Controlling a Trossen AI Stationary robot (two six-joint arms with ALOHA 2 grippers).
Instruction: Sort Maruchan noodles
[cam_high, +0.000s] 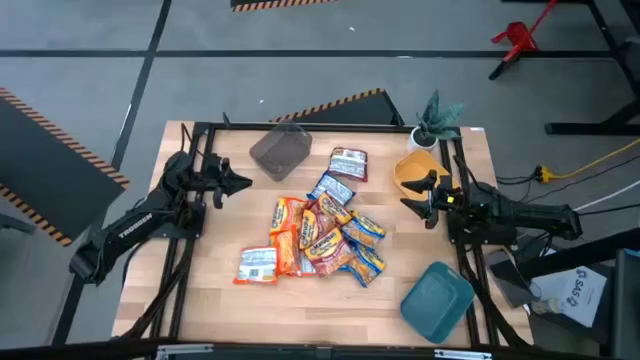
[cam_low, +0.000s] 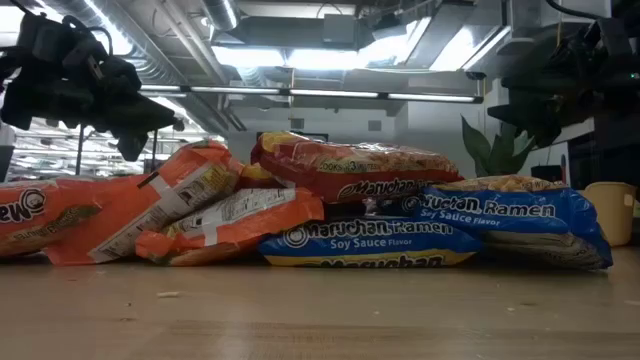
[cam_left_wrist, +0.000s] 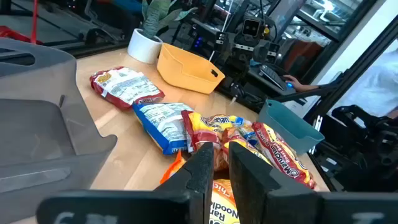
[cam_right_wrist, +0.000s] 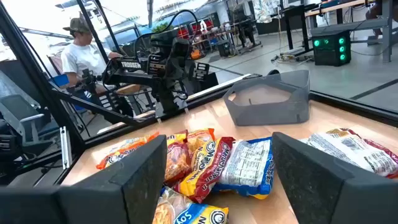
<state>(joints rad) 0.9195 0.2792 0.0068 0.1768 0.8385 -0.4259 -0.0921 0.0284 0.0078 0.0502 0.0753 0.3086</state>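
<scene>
The Maruchan noodles (cam_high: 322, 238) lie in a loose, overlapping pile at the table's middle: orange, red-orange and blue packets (cam_low: 345, 215) (cam_left_wrist: 249, 134) (cam_right_wrist: 205, 162). A white-and-orange packet (cam_high: 258, 265) rests flat at the pile's near left. A red-and-white one (cam_high: 348, 163) lies apart toward the far edge. My left gripper (cam_high: 240, 183) (cam_left_wrist: 222, 171) hovers left of the pile, its fingers nearly together and holding nothing. My right gripper (cam_high: 412, 195) (cam_right_wrist: 217, 149) hovers right of the pile, wide open and empty.
A grey container (cam_high: 280, 153) stands far left of the pile, a yellow one (cam_high: 415, 168) at the far right beside a potted plant (cam_high: 435, 120), and a teal one (cam_high: 438, 300) at the near right. A person (cam_right_wrist: 81, 53) sits beyond the table's left side.
</scene>
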